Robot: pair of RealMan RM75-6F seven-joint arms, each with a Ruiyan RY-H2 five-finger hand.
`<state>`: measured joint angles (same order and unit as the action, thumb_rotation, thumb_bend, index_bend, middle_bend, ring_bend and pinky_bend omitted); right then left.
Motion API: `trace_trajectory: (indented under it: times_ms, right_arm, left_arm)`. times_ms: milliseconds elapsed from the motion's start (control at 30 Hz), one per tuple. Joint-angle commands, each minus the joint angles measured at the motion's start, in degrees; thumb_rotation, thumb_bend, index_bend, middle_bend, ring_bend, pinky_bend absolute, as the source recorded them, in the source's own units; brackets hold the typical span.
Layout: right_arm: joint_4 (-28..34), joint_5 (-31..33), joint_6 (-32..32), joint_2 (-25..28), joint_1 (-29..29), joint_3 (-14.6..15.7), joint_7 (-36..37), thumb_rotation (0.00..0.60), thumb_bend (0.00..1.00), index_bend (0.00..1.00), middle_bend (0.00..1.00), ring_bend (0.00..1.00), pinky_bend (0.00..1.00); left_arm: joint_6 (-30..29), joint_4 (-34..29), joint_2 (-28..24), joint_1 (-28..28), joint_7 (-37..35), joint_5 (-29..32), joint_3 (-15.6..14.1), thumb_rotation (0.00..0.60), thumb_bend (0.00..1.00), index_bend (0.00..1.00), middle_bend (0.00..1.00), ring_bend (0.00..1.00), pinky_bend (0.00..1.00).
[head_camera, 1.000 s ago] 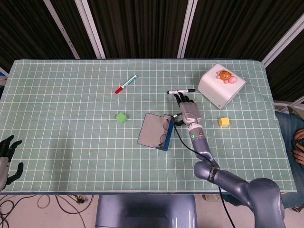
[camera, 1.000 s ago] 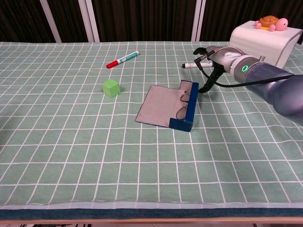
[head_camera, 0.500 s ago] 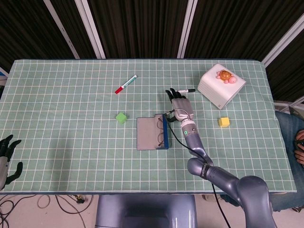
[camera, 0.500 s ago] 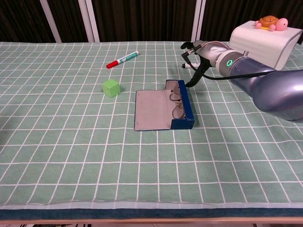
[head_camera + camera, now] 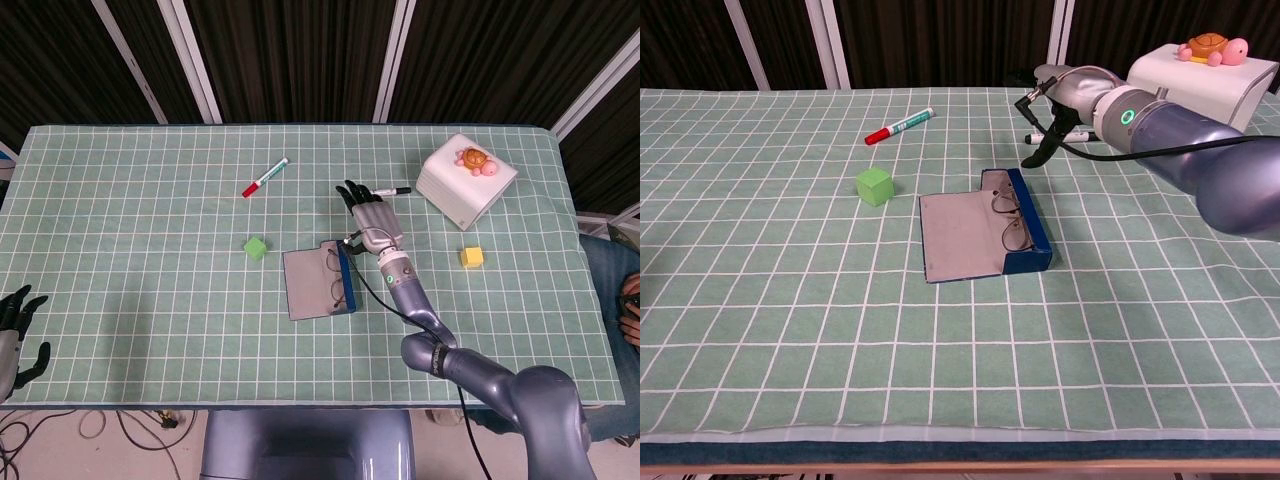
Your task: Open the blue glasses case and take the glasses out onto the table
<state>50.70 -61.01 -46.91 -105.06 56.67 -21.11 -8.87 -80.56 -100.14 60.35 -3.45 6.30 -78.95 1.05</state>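
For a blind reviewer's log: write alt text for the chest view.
An open blue glasses case lies on a green checked table, the glasses still inside. The robot's right hand hovers just beyond it, holding nothing. A green cube sits left of the case.

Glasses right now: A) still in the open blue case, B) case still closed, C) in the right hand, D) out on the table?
A: the blue glasses case lies open with its lid flat, and the glasses sit inside it; the right hand is above it, holding nothing.
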Motion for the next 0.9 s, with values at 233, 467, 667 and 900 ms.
trace_trajectory:
  times_ms: [233, 467, 667, 900]
  right_arm:
    - [27.94, -2.88, -3.91, 17.41, -8.05, 7.37, -9.44, 0.6, 0.25, 0.08, 0.0, 0.05, 0.23]
    - [37.9, -2.48, -6.35, 23.32, -10.6, 11.37, -17.0, 0.6, 0.24, 0.08, 0.0, 0.04, 0.23]
    - [40.92, -3.6, -8.21, 25.26, -12.42, 14.62, -20.6, 0.6, 0.24, 0.08, 0.0, 0.03, 0.23]
    - [41.56, -7.59, -10.32, 25.57, -13.95, 18.22, -24.28, 0.6, 0.24, 0.09, 0.0, 0.02, 0.23]
  left_arm:
    - [0.23, -0.28, -0.14, -0.09, -0.02, -0.27, -0.22, 0.6, 0.47, 0.13, 0.0, 0.0, 0.02]
    - [0.4, -0.35, -0.12, -0.17, -0.01, -0.04, -0.17, 0.6, 0.47, 0.13, 0.0, 0.0, 0.02]
    - [0.36, -0.35, -0.07, -0.18, 0.15, 0.01, -0.16, 0.6, 0.47, 0.13, 0.0, 0.0, 0.02]
    - [0.42, -0.36, 0.01, -0.2, 0.34, 0.06, -0.22, 0.6, 0.47, 0.13, 0.0, 0.0, 0.02]
